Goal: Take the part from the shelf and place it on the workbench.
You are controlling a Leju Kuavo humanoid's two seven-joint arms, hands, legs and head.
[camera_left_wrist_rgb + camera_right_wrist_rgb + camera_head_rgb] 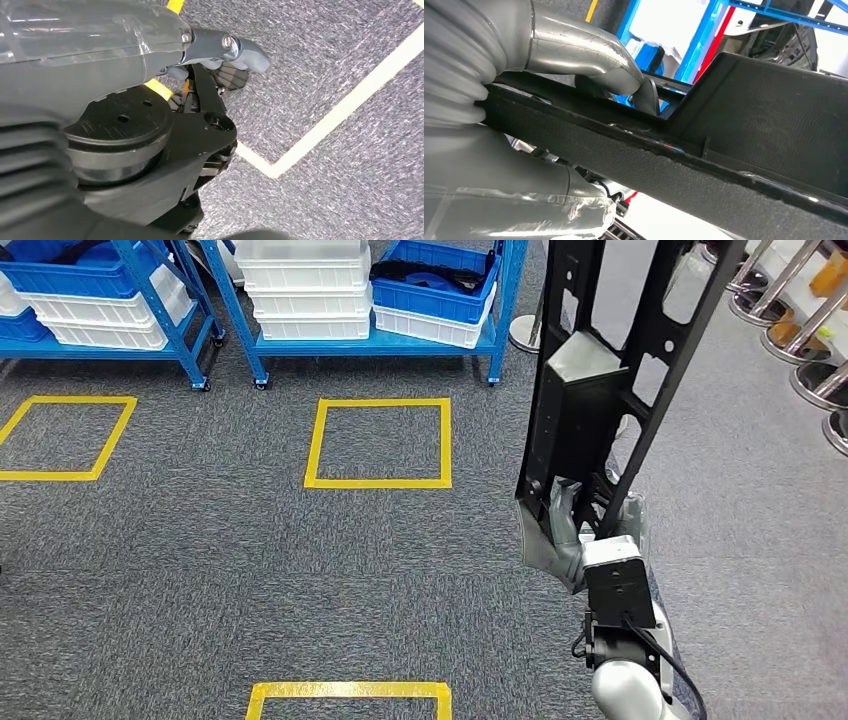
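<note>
The part (600, 370) is a long black frame with cut-outs and a boxy block on it. It stands nearly upright at the right of the head view, well off the carpet. My right hand (565, 530) grips its lower end from below. In the right wrist view the thumb (589, 55) presses over the part's black edge (749, 130), with the fingers hidden behind it. My left hand (230, 60) hangs over the carpet and holds nothing.
Blue shelf racks (495, 310) stand along the back, with white bins (305, 285) and a blue bin (435, 280) on them. Yellow tape squares (380, 443) mark the grey carpet. Chrome stool bases (800, 340) stand at the far right.
</note>
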